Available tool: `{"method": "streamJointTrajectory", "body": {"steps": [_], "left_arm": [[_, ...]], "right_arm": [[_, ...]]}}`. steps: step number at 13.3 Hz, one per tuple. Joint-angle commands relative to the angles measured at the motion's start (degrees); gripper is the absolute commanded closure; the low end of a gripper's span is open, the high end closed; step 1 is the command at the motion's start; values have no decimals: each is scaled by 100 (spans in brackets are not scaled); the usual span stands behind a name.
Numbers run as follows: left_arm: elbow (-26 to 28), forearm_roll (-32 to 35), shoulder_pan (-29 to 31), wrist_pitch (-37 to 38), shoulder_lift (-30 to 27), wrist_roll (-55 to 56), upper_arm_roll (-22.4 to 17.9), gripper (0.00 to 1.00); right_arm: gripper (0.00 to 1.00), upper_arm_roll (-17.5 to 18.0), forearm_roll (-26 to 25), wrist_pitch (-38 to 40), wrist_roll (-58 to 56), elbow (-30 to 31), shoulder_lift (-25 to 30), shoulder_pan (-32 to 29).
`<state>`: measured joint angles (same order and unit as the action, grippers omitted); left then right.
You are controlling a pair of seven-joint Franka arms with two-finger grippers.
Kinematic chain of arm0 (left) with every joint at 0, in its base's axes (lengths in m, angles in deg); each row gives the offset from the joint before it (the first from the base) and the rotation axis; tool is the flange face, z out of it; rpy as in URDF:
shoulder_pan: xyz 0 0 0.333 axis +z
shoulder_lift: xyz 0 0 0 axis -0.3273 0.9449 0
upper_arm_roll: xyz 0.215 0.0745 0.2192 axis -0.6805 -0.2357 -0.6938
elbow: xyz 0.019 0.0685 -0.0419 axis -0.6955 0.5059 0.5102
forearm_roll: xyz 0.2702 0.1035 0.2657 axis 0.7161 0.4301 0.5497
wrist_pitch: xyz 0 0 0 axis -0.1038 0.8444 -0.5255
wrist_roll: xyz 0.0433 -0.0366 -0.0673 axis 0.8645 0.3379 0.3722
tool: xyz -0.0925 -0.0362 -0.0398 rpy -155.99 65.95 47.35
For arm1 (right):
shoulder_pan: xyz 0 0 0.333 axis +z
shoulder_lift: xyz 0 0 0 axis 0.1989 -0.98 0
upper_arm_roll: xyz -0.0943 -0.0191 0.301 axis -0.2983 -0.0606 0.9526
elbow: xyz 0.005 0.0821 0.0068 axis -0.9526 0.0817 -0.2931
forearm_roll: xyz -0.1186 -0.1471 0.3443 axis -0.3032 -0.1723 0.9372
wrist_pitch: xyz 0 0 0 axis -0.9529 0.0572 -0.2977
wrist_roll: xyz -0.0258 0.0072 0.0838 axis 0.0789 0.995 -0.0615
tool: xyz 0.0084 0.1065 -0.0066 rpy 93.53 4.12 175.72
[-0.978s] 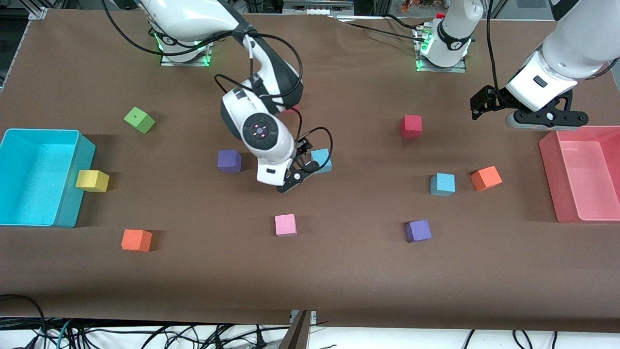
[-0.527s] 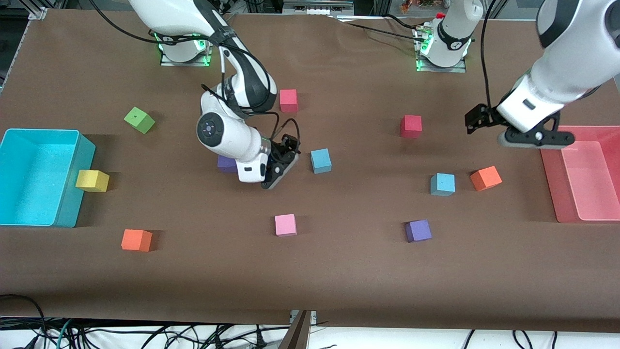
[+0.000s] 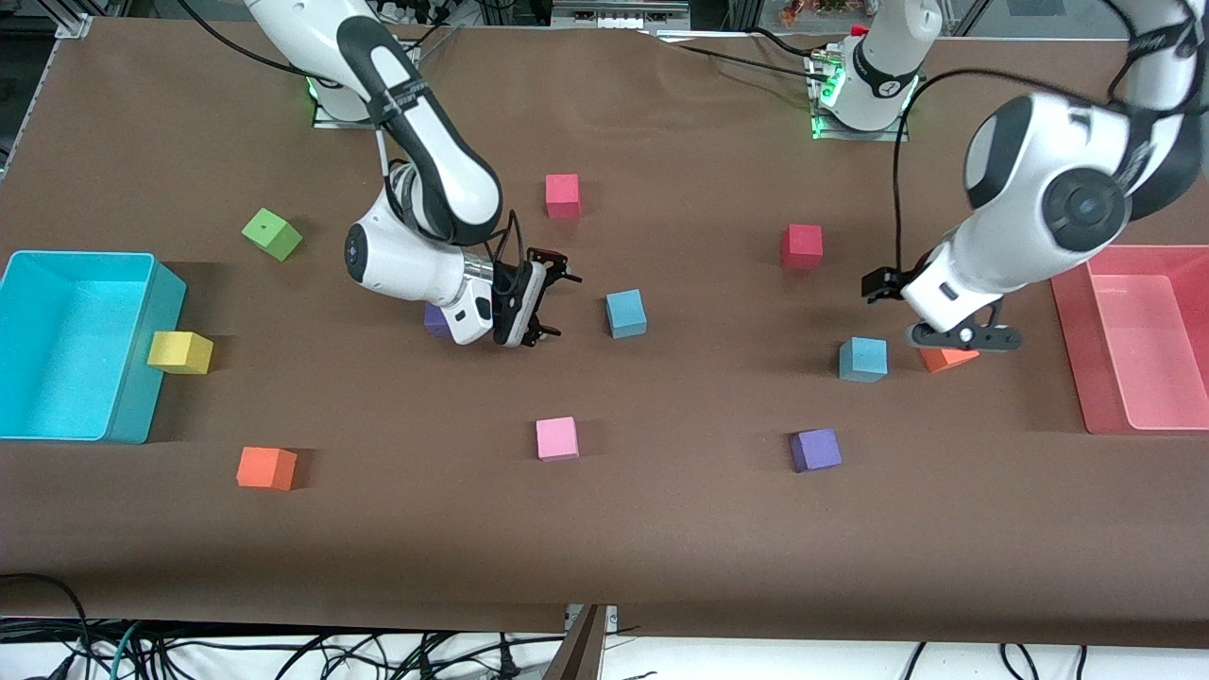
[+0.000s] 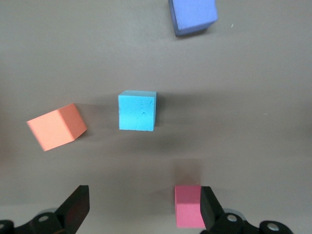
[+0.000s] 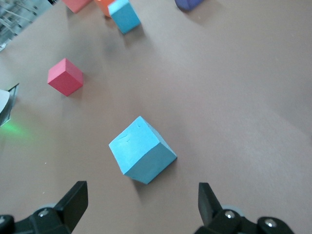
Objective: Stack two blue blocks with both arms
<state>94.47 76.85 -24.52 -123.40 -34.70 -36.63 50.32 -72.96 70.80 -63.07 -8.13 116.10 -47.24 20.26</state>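
Note:
Two light blue blocks lie on the brown table. One blue block (image 3: pixel 625 313) (image 5: pixel 141 150) sits mid-table, and my right gripper (image 3: pixel 551 305) (image 5: pixel 141 204) hangs open just beside it, toward the right arm's end, with nothing between the fingers. The second blue block (image 3: pixel 863 359) (image 4: pixel 137 110) (image 5: pixel 124 14) lies toward the left arm's end, next to an orange block (image 3: pixel 945 359) (image 4: pixel 56 126). My left gripper (image 3: pixel 959 340) (image 4: pixel 144 212) hovers open and empty over that orange block, apart from the blue block.
A cyan bin (image 3: pixel 142 359) stands at the right arm's end and a pink bin (image 3: pixel 1072 331) at the left arm's end. Red (image 3: pixel 801 246), purple (image 3: pixel 815 450), pink (image 3: pixel 556 438), red-pink (image 3: pixel 562 195), green (image 3: pixel 272 233), yellow (image 3: pixel 179 351) and orange (image 3: pixel 266 467) blocks are scattered about.
My right gripper came lower and turned beside the mid-table blue block. The left gripper came from the pink bin's edge to over the orange block. Both stayed open.

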Motion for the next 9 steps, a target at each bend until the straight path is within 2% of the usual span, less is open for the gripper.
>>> {"method": "streamJointTrajectory", "body": {"steps": [1,3,5,7,9], "left_arm": [[317,179,-47,-635,93,-111,-29,0],[624,197,-39,-1312,242,-103,-46,0],[757,214,-39,-1901,479,-120,-160,0],[828,215,-30,-2499,822,-321,-292,0],[828,206,-39,-2651,1033,-586,-371,0]], "right_arm": [[0,219,870,-80,-1402,-11,-220,-88],[0,343,1450,-89,-2115,-37,-439,-176],[0,404,1767,-80,-2793,-99,-616,-185],[0,457,1865,-72,-3049,-99,-651,-185],[0,484,1935,-71,-3199,-108,-713,-194]]}}
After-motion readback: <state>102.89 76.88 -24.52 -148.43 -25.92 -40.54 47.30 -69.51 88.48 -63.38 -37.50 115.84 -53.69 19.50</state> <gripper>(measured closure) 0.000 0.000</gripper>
